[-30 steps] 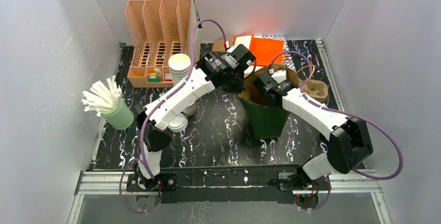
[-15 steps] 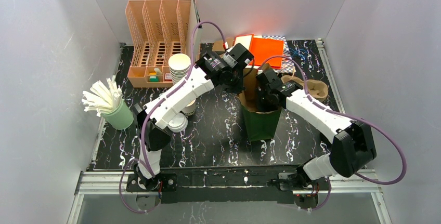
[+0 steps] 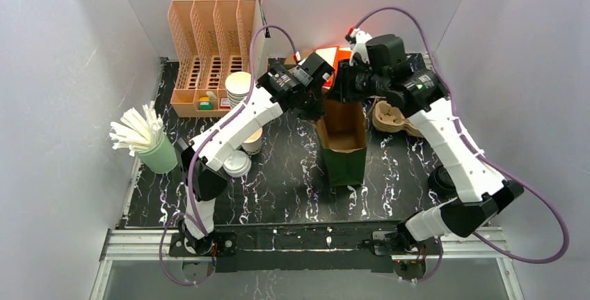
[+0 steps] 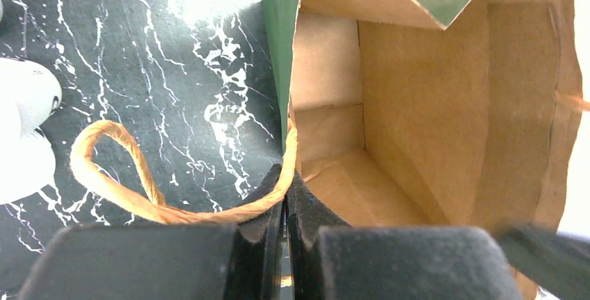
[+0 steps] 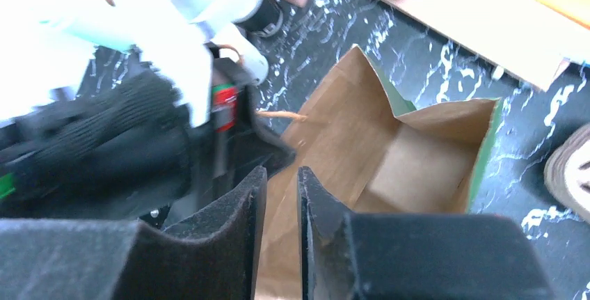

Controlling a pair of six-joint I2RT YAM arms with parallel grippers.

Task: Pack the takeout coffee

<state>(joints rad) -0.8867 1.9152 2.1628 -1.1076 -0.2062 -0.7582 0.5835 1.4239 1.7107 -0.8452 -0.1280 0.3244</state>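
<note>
Left gripper [image 4: 285, 206] is clenched on the left rim of the green paper bag [image 3: 346, 164], right where the twine handle [image 4: 115, 175] roots. The handle loops outward over the black marbled tabletop [image 3: 292, 188].

Bag stands upright mid-table. Its mouth is spread square and the brown floor is visible from both wrist views.

Right gripper [image 5: 277, 195] hangs above the bag's far rim, jaws slightly parted with nothing between them.

The plain white paper cup [image 3: 252, 141] sits on the table left of the bag, well apart from it and partly under my left forearm. A flat white plastic lid [image 3: 236, 164] lies just beside it.

The brown moulded cup carrier [image 3: 396, 119] is close off the bag's right edge. Near side of the bag shows open marbling down to the arm bases.
</note>
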